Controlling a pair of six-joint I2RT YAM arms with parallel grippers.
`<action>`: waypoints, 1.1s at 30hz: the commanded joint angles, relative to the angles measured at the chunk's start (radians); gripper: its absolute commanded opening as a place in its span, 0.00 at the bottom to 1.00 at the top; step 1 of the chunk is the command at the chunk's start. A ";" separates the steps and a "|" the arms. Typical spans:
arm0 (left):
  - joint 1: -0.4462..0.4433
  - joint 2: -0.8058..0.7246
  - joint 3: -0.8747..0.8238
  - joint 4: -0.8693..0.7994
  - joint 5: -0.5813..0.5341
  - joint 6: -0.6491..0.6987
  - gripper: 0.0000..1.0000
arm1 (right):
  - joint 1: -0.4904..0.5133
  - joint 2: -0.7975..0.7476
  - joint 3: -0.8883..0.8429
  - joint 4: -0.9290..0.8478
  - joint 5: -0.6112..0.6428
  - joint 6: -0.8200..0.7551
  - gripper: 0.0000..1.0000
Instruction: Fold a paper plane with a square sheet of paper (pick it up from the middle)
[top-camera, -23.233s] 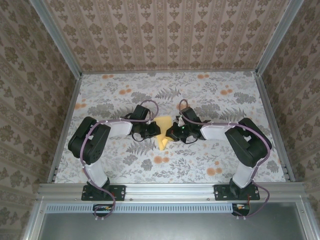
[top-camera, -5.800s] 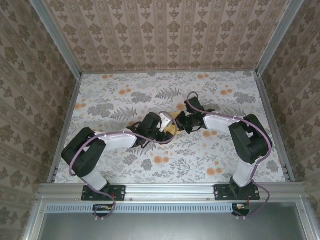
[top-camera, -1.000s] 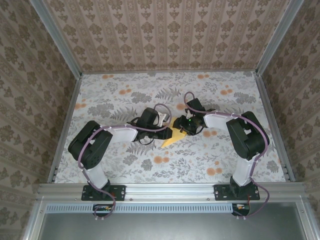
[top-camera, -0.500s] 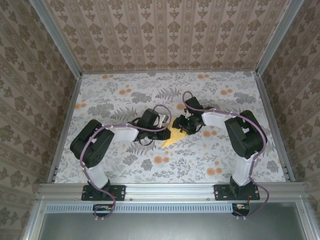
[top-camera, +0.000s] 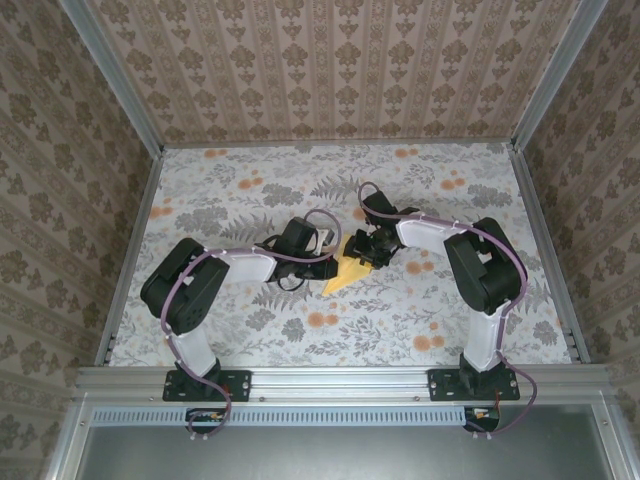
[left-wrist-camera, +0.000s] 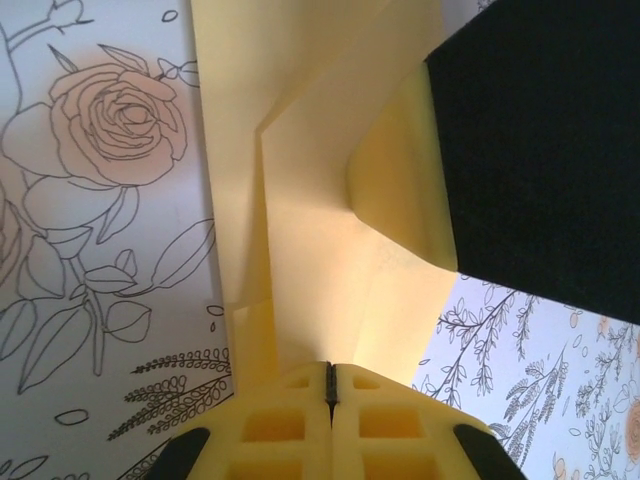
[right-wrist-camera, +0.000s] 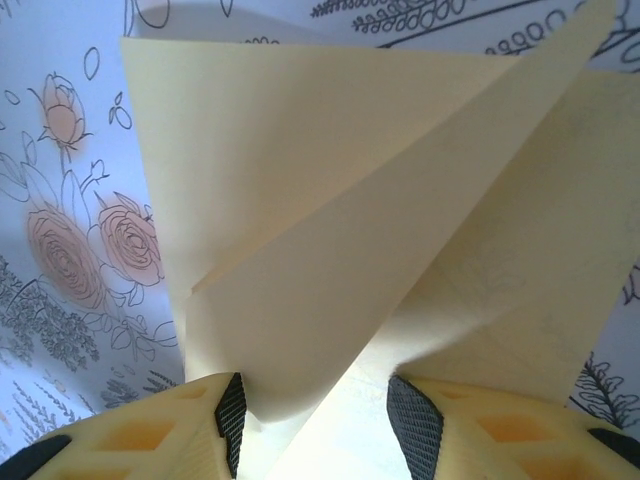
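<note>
Floral-print tabletop (top-camera: 230, 190); patterned walls (top-camera: 330, 70) around. Pale-yellow paper plane (top-camera: 350, 273): left fingers (left-wrist-camera: 280, 430) clenched on it; right fingers (right-wrist-camera: 140, 435) parted astride its fold.

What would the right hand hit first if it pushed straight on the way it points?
The paper: its folded layers sit right between the open fingers of the right hand. What lies behind the paper is hidden.

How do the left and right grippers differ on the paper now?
The left gripper has its fingers shut together, pinching the pale-yellow folded paper sheet; the right gripper has its fingers apart, loose folds between them. The left gripper reaches it from the left, the right gripper from the right. Both work the same sheet.
</note>
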 joint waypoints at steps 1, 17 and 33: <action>0.005 0.018 0.012 -0.030 -0.017 0.008 0.04 | 0.012 0.133 -0.053 -0.103 0.143 -0.010 0.50; 0.007 -0.085 -0.005 -0.015 -0.012 -0.020 0.06 | 0.031 0.192 -0.033 -0.132 0.175 0.034 0.49; -0.038 -0.023 0.009 0.031 0.029 -0.070 0.07 | 0.030 0.209 -0.030 -0.130 0.169 0.040 0.50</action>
